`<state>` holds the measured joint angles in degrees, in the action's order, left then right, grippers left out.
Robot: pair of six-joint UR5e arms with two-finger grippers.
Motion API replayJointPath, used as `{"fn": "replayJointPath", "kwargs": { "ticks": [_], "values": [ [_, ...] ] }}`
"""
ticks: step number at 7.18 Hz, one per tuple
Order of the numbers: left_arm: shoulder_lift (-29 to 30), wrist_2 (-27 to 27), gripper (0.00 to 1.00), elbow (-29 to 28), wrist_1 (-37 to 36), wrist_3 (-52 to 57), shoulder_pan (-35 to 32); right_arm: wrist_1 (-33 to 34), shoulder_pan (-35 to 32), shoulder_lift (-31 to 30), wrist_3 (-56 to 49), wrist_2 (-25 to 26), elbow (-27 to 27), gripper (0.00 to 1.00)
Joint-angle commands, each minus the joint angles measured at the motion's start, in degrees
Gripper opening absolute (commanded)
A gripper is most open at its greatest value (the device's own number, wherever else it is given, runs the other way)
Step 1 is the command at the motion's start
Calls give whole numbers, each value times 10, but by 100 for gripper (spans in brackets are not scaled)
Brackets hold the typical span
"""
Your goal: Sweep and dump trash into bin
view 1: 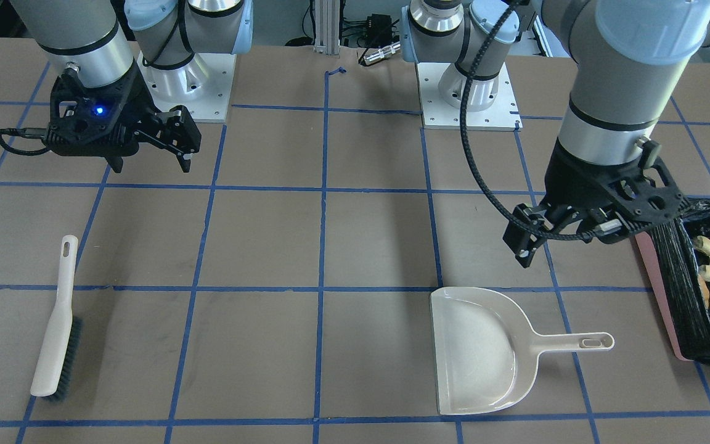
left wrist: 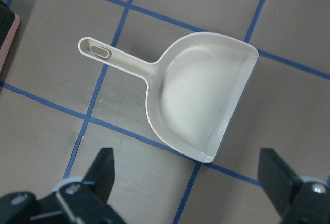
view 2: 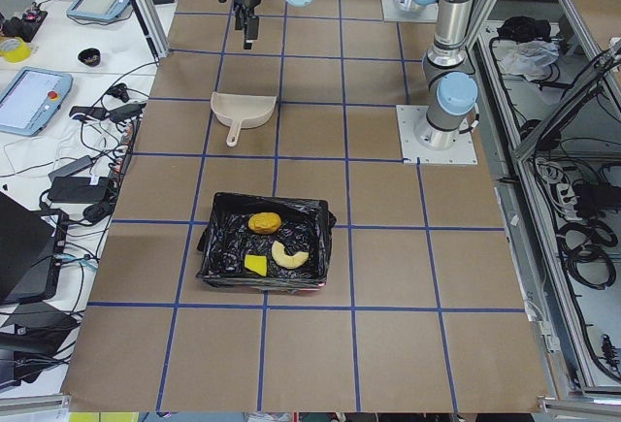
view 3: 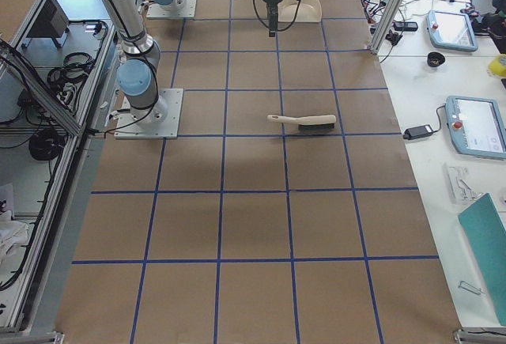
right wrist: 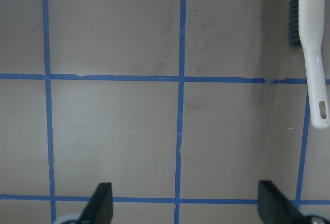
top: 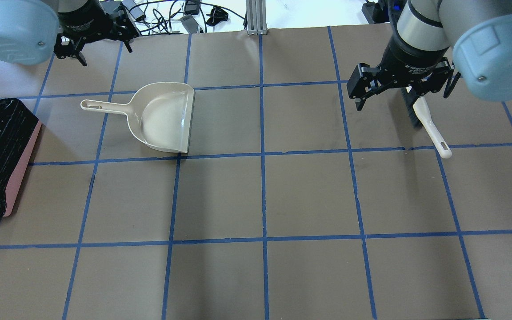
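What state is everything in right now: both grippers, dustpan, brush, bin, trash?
Left gripper: open, empty.
Right gripper: open, empty.
Dustpan: empty, flat on the table.
Brush: lying on the table, not held.
Bin: upright, lined, not empty.
Trash: all three pieces inside the bin.

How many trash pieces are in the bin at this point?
3, all inside the bin: a golden-brown lump at the end nearer the dustpan, a yellow scrap and a curved tan piece side by side at the other end. Small bits could be hidden in its black liner.
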<state>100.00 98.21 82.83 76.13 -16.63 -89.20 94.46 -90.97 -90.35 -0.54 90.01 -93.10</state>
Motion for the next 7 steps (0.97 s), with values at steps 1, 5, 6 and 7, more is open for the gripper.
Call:
{"fn": "replayJointPath", "kwargs": {
  "ticks": [1,5,6,7],
  "values": [
    [-33,-13,100,14,58,46,-18,-1,0,1,3,0,-1,100],
    [-61,-106,100,48,92,181,-39,3,0,0,2,1,-3,100],
    [-65,-110,100,49,121,200,-39,4,0,3,-2,-1,-3,100],
    [-67,-117,100,49,132,201,-35,6,0,3,0,-1,-3,100]
  ]
}}
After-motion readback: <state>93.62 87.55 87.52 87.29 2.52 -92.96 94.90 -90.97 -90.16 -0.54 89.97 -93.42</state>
